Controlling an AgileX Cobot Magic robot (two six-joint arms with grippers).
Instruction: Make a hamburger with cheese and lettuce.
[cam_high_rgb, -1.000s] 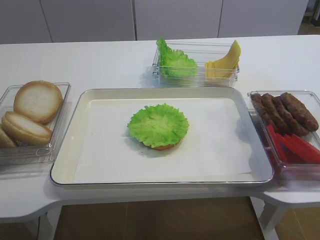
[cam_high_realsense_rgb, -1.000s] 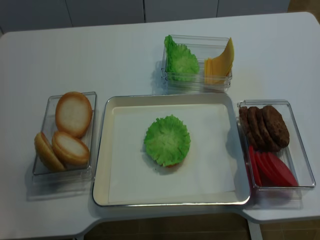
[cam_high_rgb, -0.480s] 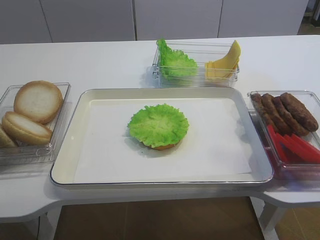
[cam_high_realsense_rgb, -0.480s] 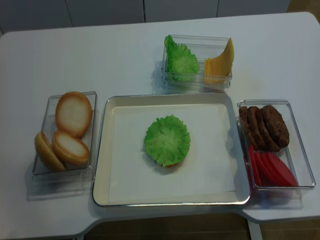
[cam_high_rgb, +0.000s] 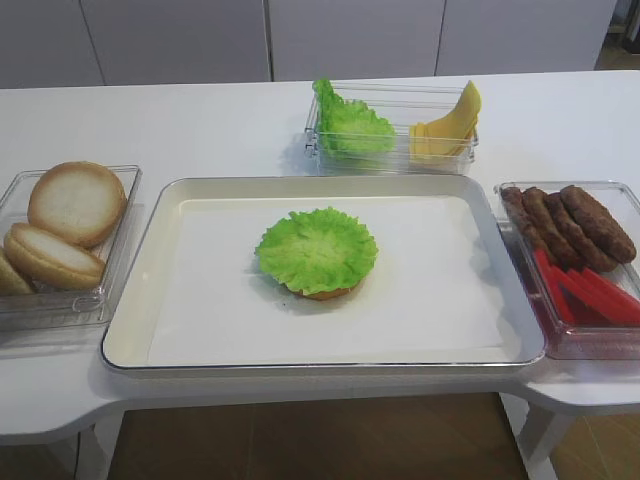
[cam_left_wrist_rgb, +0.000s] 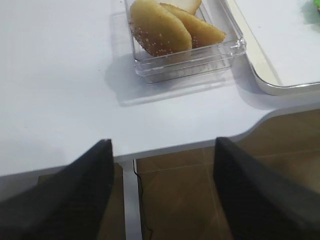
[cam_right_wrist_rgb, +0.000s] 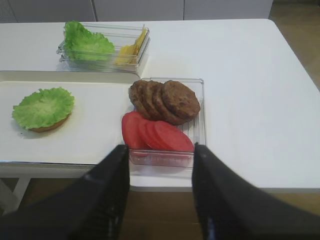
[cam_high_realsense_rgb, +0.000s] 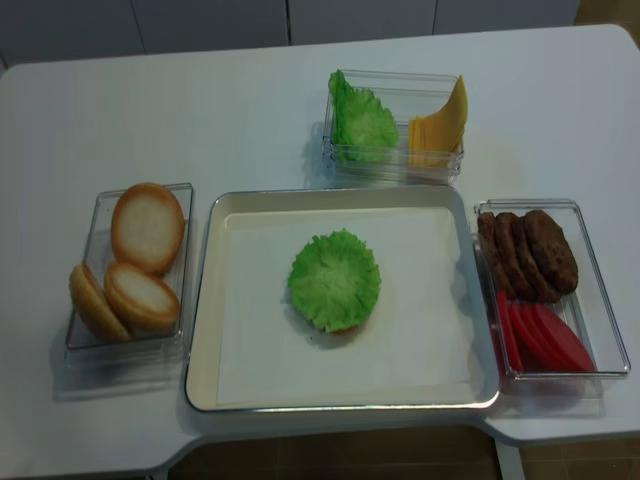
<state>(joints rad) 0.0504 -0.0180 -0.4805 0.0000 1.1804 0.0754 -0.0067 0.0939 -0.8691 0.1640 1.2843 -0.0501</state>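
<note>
The lettuce (cam_high_rgb: 317, 250) lies as a single ruffled green leaf in the middle of the white tray (cam_high_rgb: 130, 335). It covers the hamburger bun half (cam_high_rgb: 326, 293), of which only a tan edge shows. Yellow cheese slices (cam_high_rgb: 445, 125) stand in a clear box at the back. My right gripper (cam_right_wrist_rgb: 160, 150) is open and empty, off the table's front edge before the tomato box. My left gripper (cam_left_wrist_rgb: 162, 142) is open and empty too, beyond the front left table edge near the bun box (cam_left_wrist_rgb: 187, 47). Neither gripper appears in the high views.
A clear box of bun halves (cam_high_rgb: 60, 230) sits left of the tray. A pile of lettuce leaves (cam_high_rgb: 350, 125) shares the back box with the cheese. On the right, a box holds brown patties (cam_high_rgb: 575, 220) and red tomato slices (cam_high_rgb: 590, 295).
</note>
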